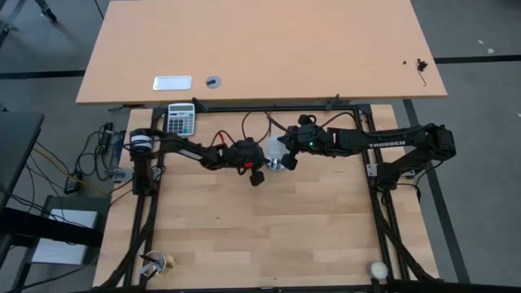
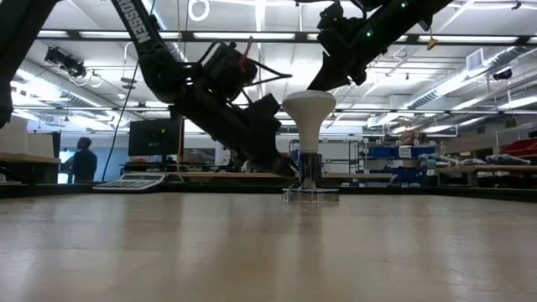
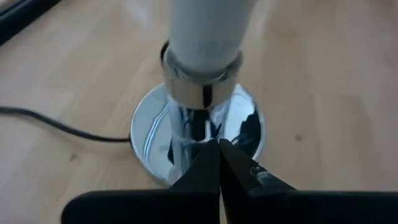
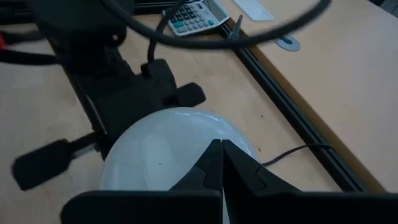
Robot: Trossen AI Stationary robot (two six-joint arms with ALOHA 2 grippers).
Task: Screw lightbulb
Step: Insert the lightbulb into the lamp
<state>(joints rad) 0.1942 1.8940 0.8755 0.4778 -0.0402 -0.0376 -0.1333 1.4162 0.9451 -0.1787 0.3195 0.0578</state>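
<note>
The white lightbulb (image 1: 277, 148) stands upright, dome up, with its screw base in the silver socket (image 2: 310, 172). The socket's round disc (image 3: 149, 124) lies flat on the table. My left gripper (image 3: 219, 146) is shut and low at the foot of the socket's stem, on the table's left side of it (image 2: 281, 164). My right gripper (image 4: 221, 146) is shut just above the bulb's dome (image 4: 168, 149), coming from the table's right (image 2: 331, 71). My left gripper's shut fingertips (image 3: 211, 158) slant down from the table's left to the silver disc beside the stem (image 3: 186, 134); whether they touch it cannot be told. My right gripper's shut fingertips (image 4: 214, 158) sit over the top of the dome; whether they touch it cannot be told.
The socket's black cord (image 3: 62, 127) runs off over the table. A calculator (image 1: 181, 120) lies at the far left inside the frame. Cream balls sit at the near corners (image 1: 378, 268) (image 1: 168, 261). A person (image 2: 82, 159) stands in the room beyond.
</note>
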